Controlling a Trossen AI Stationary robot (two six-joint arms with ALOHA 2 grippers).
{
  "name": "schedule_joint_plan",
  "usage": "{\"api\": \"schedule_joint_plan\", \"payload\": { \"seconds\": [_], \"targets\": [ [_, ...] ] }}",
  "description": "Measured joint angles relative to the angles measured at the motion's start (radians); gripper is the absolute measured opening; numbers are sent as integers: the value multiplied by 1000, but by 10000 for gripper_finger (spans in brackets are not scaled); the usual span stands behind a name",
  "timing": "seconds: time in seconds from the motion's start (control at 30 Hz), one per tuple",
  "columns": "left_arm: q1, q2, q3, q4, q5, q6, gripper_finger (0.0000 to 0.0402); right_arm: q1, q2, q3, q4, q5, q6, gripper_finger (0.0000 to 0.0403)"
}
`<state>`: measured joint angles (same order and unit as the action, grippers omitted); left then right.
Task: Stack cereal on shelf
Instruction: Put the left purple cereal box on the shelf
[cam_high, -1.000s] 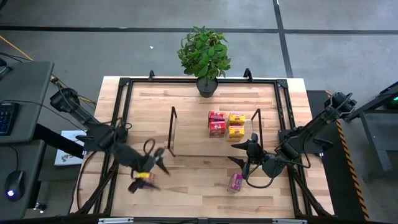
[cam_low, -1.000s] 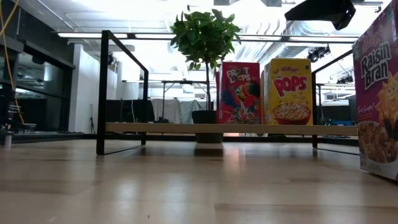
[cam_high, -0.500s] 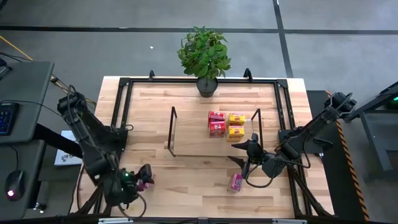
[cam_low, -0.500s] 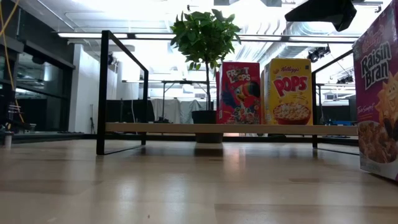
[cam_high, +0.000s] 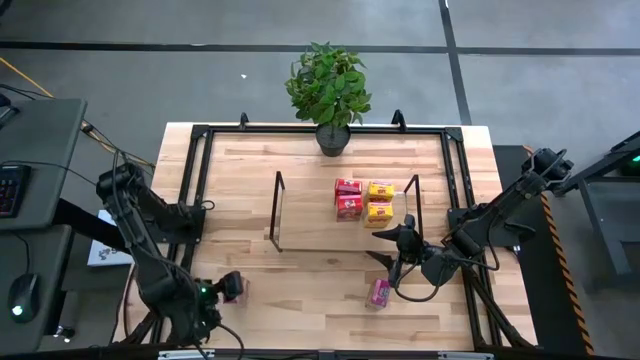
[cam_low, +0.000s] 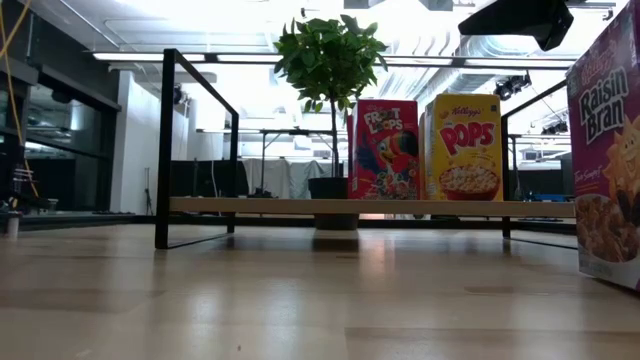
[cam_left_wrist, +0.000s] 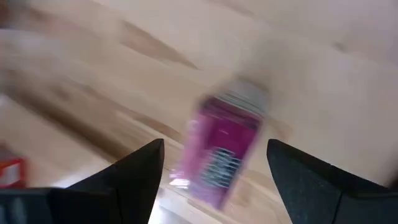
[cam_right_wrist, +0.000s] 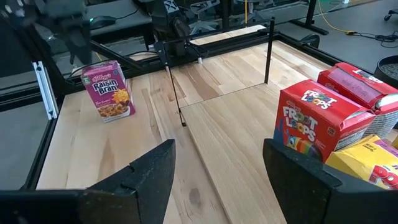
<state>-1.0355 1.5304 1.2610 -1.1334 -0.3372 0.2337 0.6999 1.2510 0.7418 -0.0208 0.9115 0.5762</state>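
Observation:
A pink cereal box (cam_high: 236, 288) stands upright on the table near its near left corner, also seen in the right wrist view (cam_right_wrist: 109, 90). My left gripper (cam_high: 222, 292) is open right beside it; in its wrist view the box (cam_left_wrist: 224, 149) shows between the two spread fingers. A second pink box (cam_high: 379, 292) stands near the table's near edge. Two red boxes (cam_high: 348, 198) and two yellow ones (cam_high: 379, 200) stand on the right end of the shelf (cam_high: 310, 215). My right gripper (cam_high: 380, 247) hangs open in front of the shelf's right upright.
A potted plant (cam_high: 332, 135) stands at the far edge behind the shelf. A black metal frame (cam_high: 195, 180) runs around the tabletop. Bare wood lies on the shelf's left half and in front of the shelf. The second pink box fills the low view's right edge (cam_low: 605, 150).
My left arm has folded and swung back toward the table's near left corner, so its gripper now comes at the pink box from the left. The box has stayed at about the same spot. My right arm has kept still.

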Motion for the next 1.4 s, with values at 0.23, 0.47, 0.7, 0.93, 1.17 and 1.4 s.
{"api": "schedule_joint_plan", "payload": {
  "seconds": [0.23,0.47,0.7,0.93,1.17,1.4],
  "targets": [
    [-3,69,0,-94,27,153,275,0,0,0,-7,-2,0,236],
    [-3,75,0,-92,-47,228,275,0,0,0,-6,-3,3,236],
    [-3,75,0,-74,-96,268,275,0,0,0,-6,-3,3,236],
    [18,75,-1,-69,-75,276,275,0,0,0,-6,-3,3,236],
    [58,75,-1,-18,-37,318,275,0,0,0,-6,-3,3,236],
    [102,75,-41,42,11,339,275,0,0,0,-6,-3,3,236]
  ]
}}
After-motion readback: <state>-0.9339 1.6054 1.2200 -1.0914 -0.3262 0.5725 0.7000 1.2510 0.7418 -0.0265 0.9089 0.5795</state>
